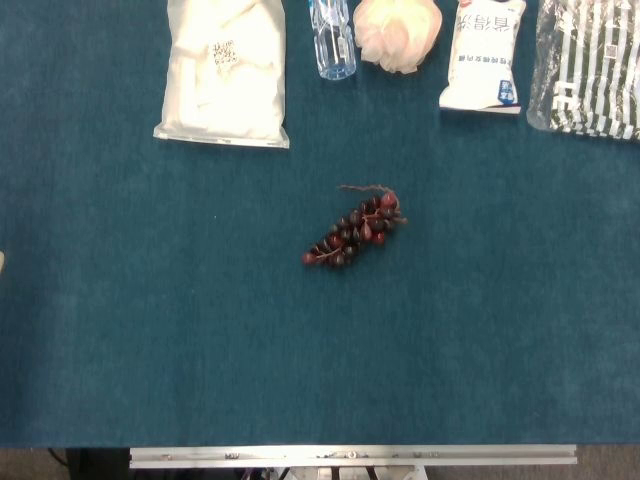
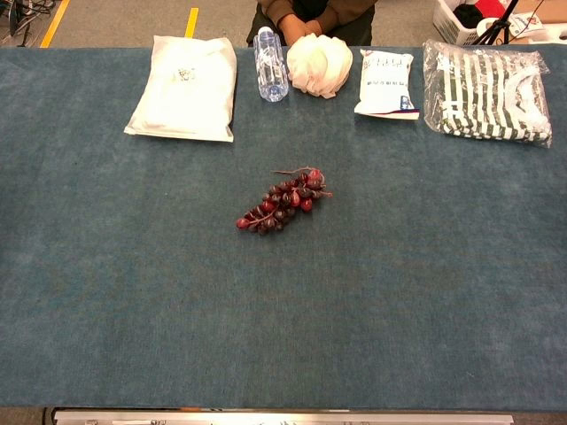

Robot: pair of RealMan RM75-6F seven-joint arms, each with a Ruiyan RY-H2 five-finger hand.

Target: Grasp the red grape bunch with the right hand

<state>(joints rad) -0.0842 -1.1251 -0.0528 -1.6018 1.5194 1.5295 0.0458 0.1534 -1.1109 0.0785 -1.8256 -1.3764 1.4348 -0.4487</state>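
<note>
Fingers of both hands are out of frame in the head and chest views, so whether they are spread or curled cannot be told. Across the blue table cloth (image 2: 133,292), the far edge at the top of the frame carries 5 items, largest first: a clear bag of striped fabric (image 2: 485,91) at upper right, a white flat packet (image 2: 184,88) at upper left, a pale bundled cloth (image 2: 319,64) and a white printed pouch (image 2: 386,83) near top centre, and a clear water bottle (image 2: 270,66) just left of the bundle.

Lying alone just above frame centre, well apart from all of these, is the red grape bunch (image 2: 282,202), slanting from lower left to upper right, with its thin stem (image 1: 358,188) curling off the upper end. It looks light and lumpy, possibly artificial; loose berries would likely shift, and the stem seems too frail to lift by. Closing around the thick upper middle looks surest. A seated person (image 2: 310,13) at top centre is cut off.
</note>
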